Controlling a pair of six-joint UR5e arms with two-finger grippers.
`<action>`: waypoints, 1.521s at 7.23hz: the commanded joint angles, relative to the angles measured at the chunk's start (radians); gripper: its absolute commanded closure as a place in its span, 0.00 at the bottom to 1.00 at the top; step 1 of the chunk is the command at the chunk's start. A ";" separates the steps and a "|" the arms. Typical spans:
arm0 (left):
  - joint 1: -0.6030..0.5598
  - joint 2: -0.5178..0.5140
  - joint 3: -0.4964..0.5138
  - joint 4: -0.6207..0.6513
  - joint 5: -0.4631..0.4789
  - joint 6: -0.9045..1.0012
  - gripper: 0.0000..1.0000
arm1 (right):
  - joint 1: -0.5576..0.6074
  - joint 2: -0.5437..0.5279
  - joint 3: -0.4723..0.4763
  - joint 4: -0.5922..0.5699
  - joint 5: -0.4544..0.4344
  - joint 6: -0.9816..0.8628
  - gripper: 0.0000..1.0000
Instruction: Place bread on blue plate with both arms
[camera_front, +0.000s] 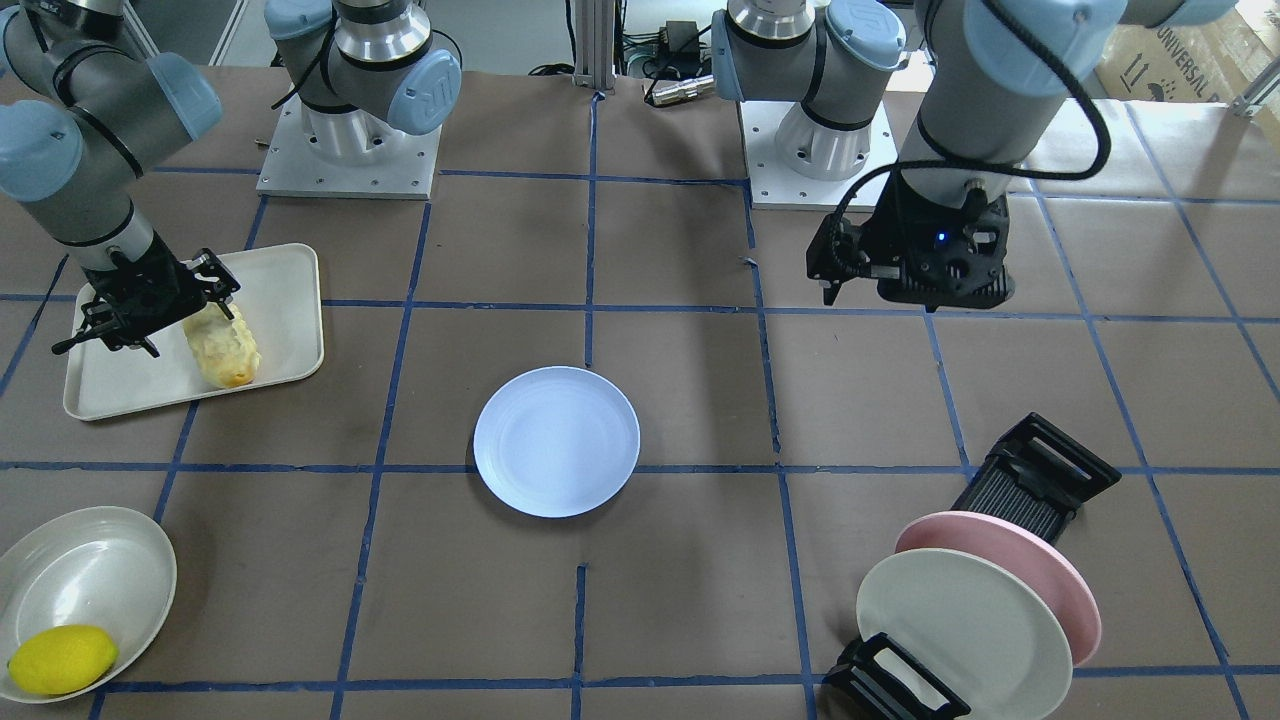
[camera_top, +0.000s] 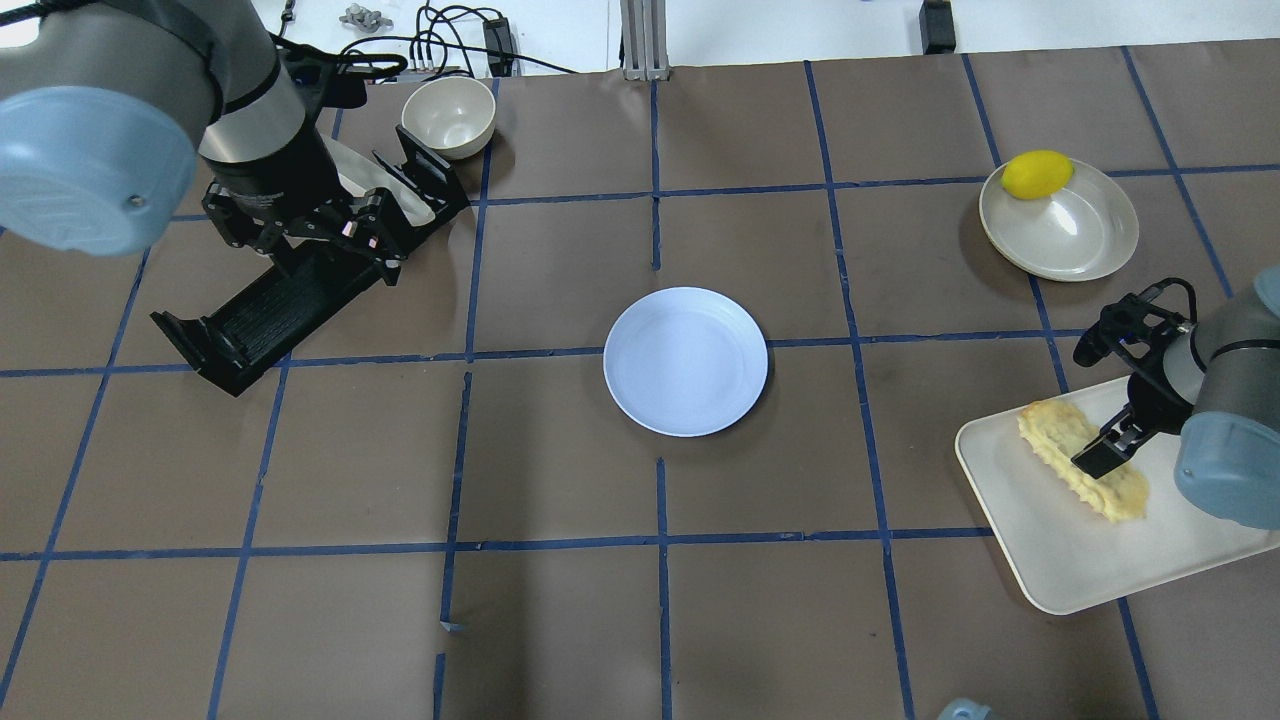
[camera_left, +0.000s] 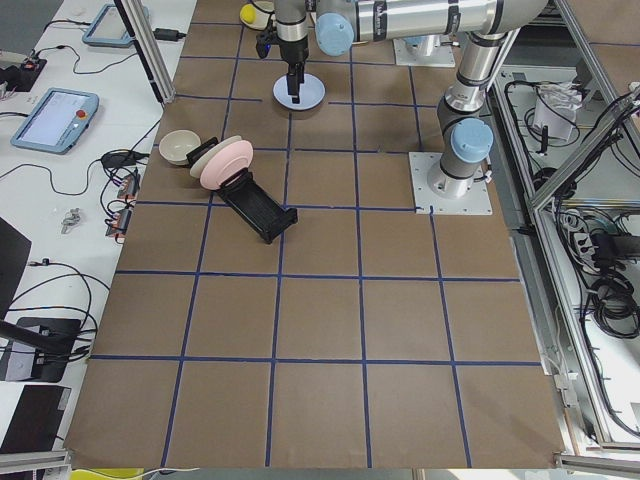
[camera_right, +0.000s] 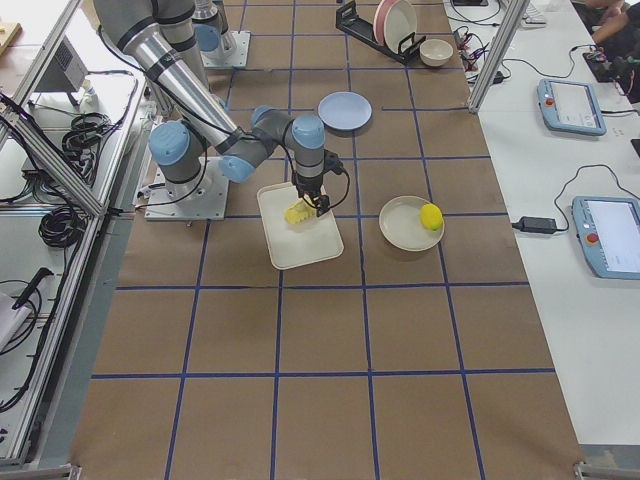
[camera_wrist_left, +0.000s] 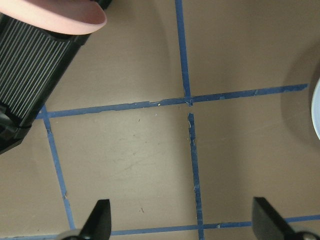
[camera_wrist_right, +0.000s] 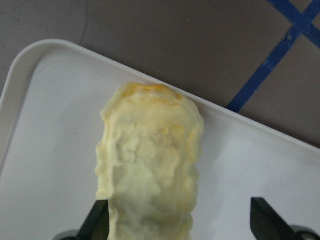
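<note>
Found bread lying on tray, well apart from plate at centre of worktop. Noted right tool spread, straddling bread, not pinching it. Noted left tool likewise spread, over worktop near rack

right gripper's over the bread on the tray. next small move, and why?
Probably lower the right gripper around the bread. In the right wrist view its fingers are open and straddle the loaf, both fingertips still above it. The bread lies on the white tray, not yet lifted, and the blue plate is bare.
</note>
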 joint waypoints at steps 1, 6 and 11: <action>-0.003 0.079 -0.015 -0.047 -0.001 -0.021 0.00 | -0.018 0.009 0.050 -0.040 0.020 -0.005 0.01; 0.002 0.026 0.110 -0.189 -0.032 -0.012 0.00 | 0.050 -0.020 0.060 0.019 -0.015 0.310 0.93; 0.004 0.035 0.113 -0.194 -0.075 -0.071 0.00 | 0.515 -0.026 -0.270 0.360 -0.009 0.804 0.92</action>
